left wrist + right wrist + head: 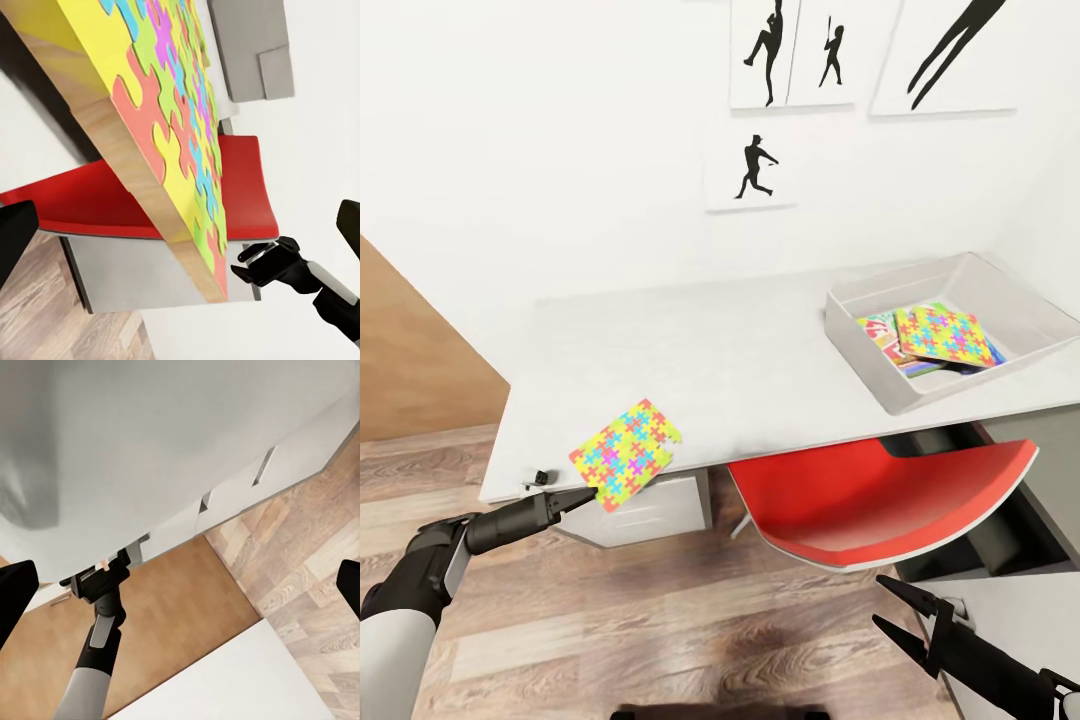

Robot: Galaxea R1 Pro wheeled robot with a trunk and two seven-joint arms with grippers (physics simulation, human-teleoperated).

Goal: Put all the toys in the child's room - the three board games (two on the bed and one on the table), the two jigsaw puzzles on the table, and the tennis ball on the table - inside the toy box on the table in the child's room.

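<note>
Nearest in the head view, low at the right: right end effector (895, 605), fingers spread and empty, parked below the desk (740, 350), probably to keep out of the working arm's way. At the lower left, left end effector (585, 495), fingers open around the near corner of the jigsaw puzzle (626, 452). Sits at the desk's front edge, that puzzle, tilted and hanging partly past it; looks about to be gripped there because the overhanging corner is the one place thin fingers can get under a flat slab. Well apart, at the desk's right end, toy box (900, 395), already holding a second puzzle (945, 335) on top of board games (882, 332). Below, between the two, red chair (880, 500).

From the left wrist view: same puzzle close up, running away from the camera with its wooden edge showing, tilted and not lying flat, over the red seat; no lift under way yet.

From the right wrist view: wooden floor (315, 555), the desk's pale surface, and the left arm reaching to the edge. Judged next: grip, then carry across to the box.
</note>
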